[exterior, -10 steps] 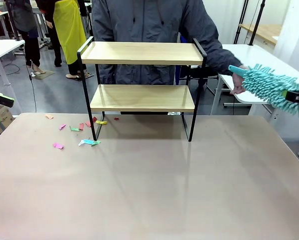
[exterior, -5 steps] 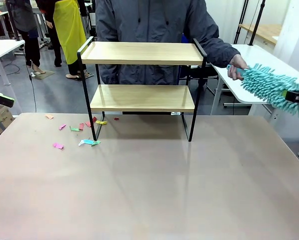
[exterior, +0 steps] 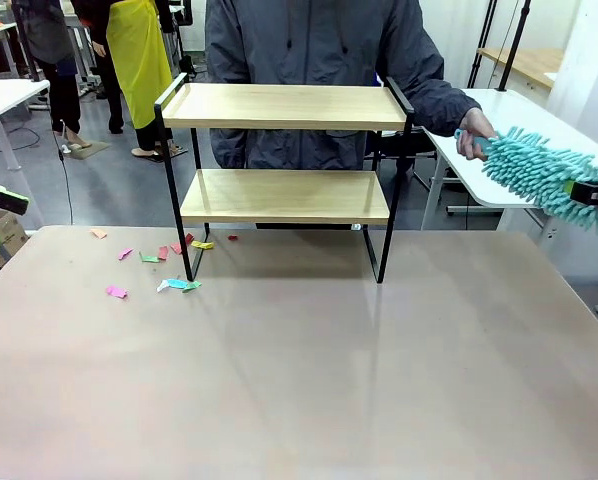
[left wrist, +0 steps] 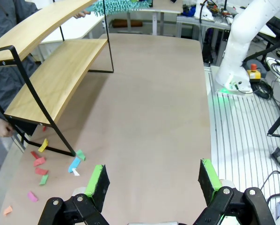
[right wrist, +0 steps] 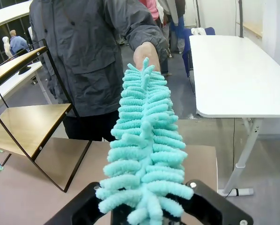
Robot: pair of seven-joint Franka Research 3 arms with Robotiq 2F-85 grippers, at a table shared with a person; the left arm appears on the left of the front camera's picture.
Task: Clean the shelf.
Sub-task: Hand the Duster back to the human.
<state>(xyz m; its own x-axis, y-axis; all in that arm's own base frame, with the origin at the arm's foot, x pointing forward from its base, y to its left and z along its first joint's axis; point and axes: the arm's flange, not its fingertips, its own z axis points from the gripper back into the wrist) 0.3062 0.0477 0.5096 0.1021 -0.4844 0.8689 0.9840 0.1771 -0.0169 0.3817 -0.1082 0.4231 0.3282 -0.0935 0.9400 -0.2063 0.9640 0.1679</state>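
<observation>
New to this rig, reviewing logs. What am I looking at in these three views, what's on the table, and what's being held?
Two robot arms share a table with a person. The front view looks across the beige table at the person in a grey jacket. The other two views come from cameras on the arms' wrists.

On the table stands a small two-tier wooden shelf with a black metal frame. Small coloured paper scraps lie on the table by its left leg.

The left pincer, black with green pads, is open and holds nothing. The right pincer is shut on a fluffy teal duster, off to the table's right side. The person's hand is touching the duster's far end.
</observation>
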